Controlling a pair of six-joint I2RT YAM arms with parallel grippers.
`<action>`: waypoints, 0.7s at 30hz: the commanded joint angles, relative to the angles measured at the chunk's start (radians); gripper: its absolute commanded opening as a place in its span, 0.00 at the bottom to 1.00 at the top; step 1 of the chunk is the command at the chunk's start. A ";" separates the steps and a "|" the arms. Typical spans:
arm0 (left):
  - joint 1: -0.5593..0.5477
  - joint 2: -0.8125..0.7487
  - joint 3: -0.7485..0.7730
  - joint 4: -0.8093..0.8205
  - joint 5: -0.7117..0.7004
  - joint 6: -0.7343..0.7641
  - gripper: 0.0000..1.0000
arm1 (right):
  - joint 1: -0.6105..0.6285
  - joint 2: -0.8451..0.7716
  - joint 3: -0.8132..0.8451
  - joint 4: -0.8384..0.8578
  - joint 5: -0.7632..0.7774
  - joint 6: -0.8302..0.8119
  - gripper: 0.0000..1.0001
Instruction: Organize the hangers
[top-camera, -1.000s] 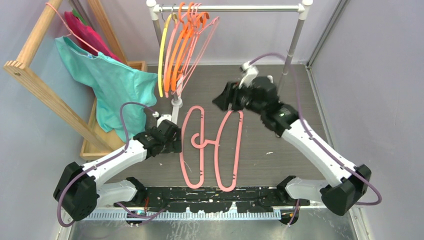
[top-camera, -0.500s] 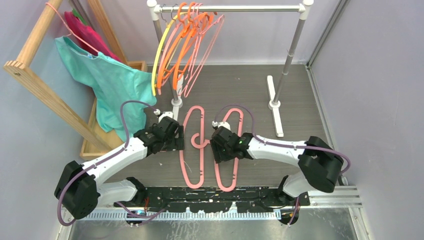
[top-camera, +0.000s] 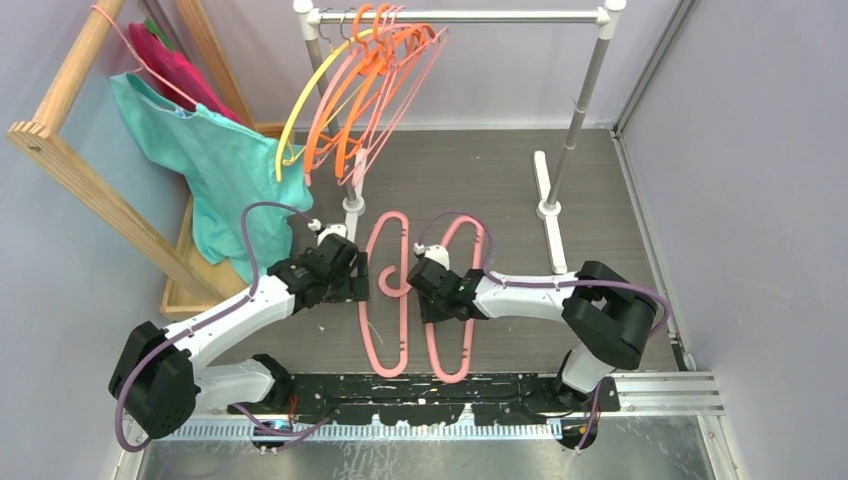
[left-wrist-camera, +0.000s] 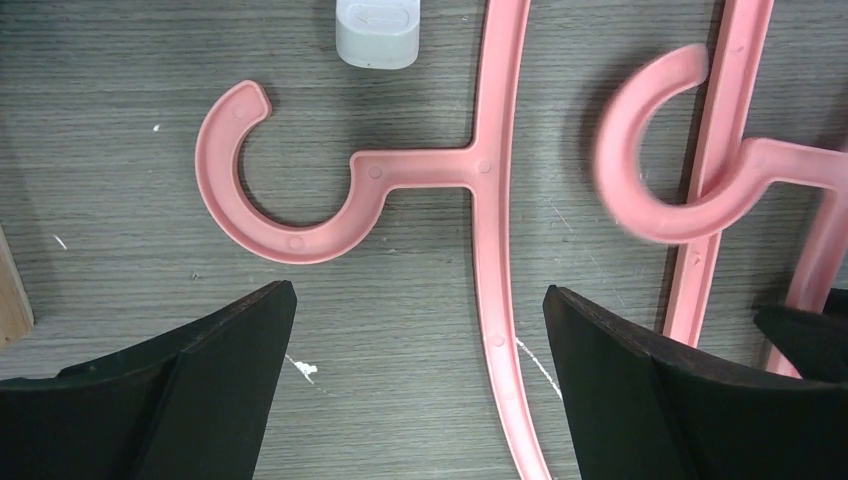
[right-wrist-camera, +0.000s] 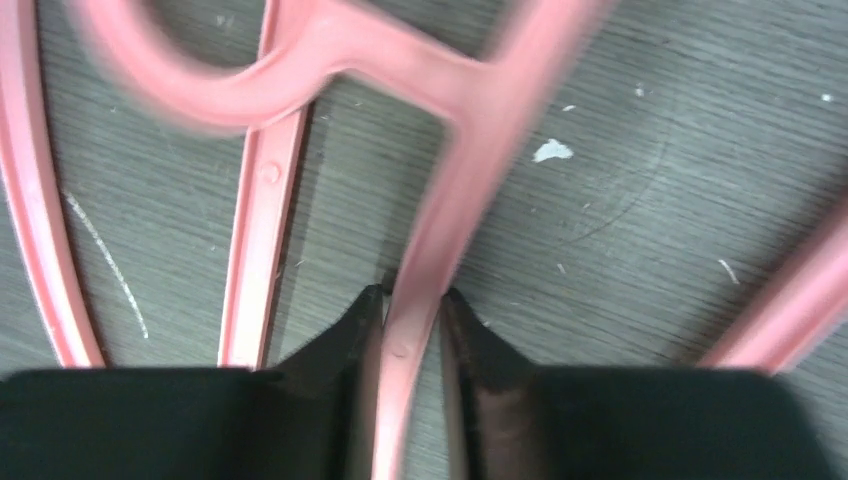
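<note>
Two pink hangers lie side by side on the table, a left one (top-camera: 385, 300) and a right one (top-camera: 468, 300), the right one's hook over the left one's bar. My right gripper (top-camera: 428, 292) is low over the right hanger; in the right wrist view the gripper (right-wrist-camera: 412, 295) is shut on that hanger's thin bar (right-wrist-camera: 440, 200). My left gripper (top-camera: 345, 280) hovers by the left hanger, open; in the left wrist view the gripper (left-wrist-camera: 420, 300) has that hanger's bar (left-wrist-camera: 495, 250) between its fingers, untouched. Yellow (top-camera: 300, 100), orange (top-camera: 345, 110) and pink (top-camera: 405, 90) hangers hang on the rail (top-camera: 500, 16), swung left.
A wooden frame (top-camera: 90, 190) at the left carries a teal garment (top-camera: 230, 170) and a magenta one (top-camera: 165, 60). The rack's white feet (top-camera: 548, 215) stand on the table behind the hangers; one foot (left-wrist-camera: 377, 30) shows in the left wrist view. A wooden tray (top-camera: 185, 290) sits left.
My right arm swung from the back right down to the right hanger on the table and its jaws closed round the bar. The hangers on the rail swung out to the left.
</note>
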 joint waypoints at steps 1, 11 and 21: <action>-0.002 -0.029 -0.003 0.017 -0.007 0.012 0.98 | 0.004 0.027 0.008 0.006 0.088 0.057 0.14; -0.002 -0.058 -0.012 0.003 -0.016 0.006 0.98 | -0.025 -0.287 0.007 -0.112 0.312 0.023 0.01; -0.002 -0.044 -0.030 0.028 -0.016 0.004 0.98 | -0.443 -0.539 0.246 -0.022 -0.179 -0.102 0.01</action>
